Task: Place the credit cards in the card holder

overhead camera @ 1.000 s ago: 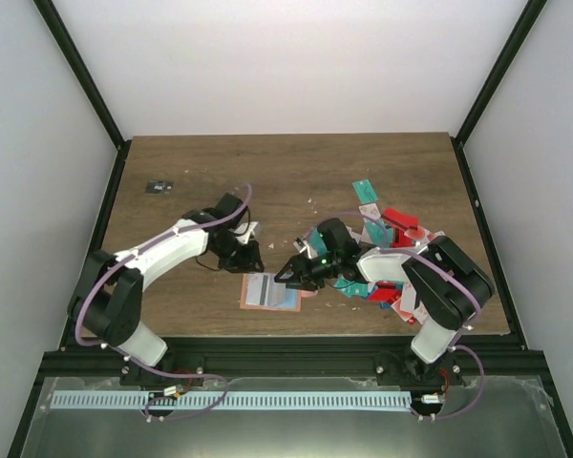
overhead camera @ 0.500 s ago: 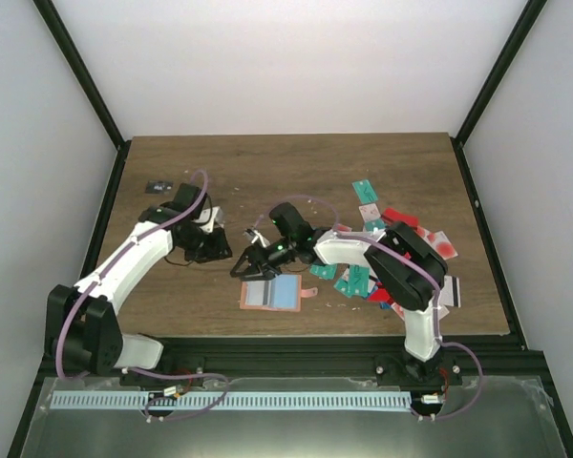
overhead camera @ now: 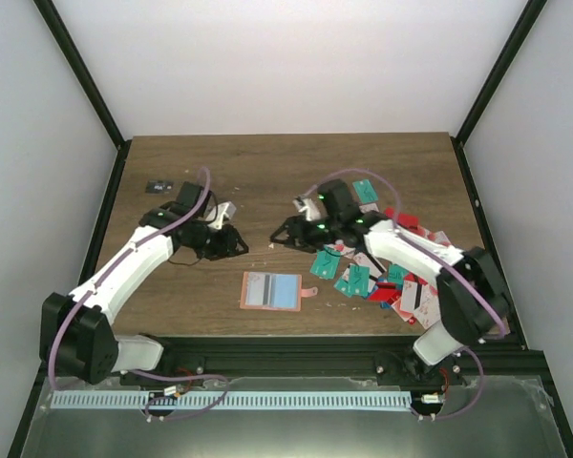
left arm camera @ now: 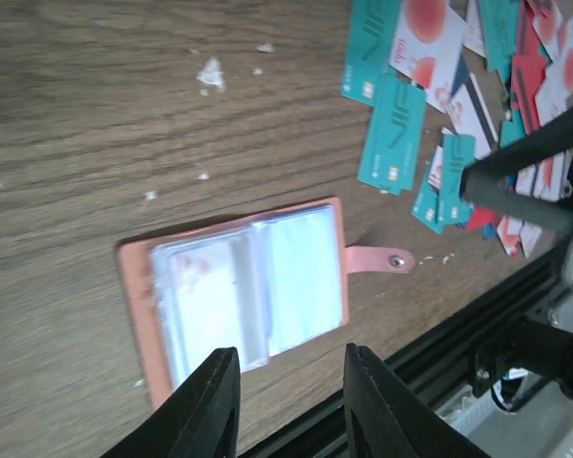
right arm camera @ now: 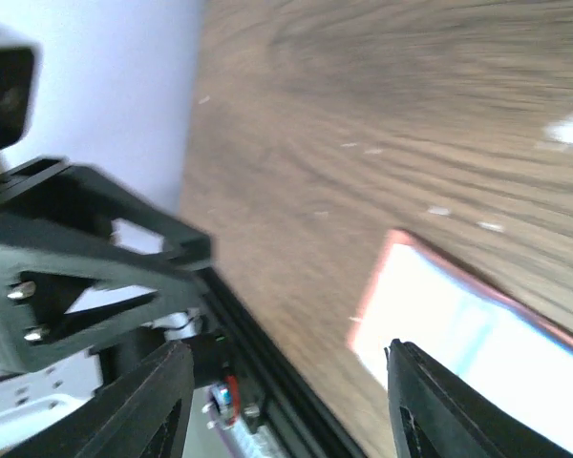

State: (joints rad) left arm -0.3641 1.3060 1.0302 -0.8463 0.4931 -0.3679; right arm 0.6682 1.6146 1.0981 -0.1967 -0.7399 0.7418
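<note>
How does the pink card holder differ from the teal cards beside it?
The card holder is salmon-pink and lies open, alone; the teal cards overlap in a heap. The holder is bigger than one card and has a snap tab; the cards have none. Both rest on the table.

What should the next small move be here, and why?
Probably the right gripper should swing back toward the pile and lower over the nearest teal card to pick it up. The card holder lies open and flat, the cards lie loose beside it, and both grippers have open, empty fingers, so nothing can go in until a card is held.
</note>
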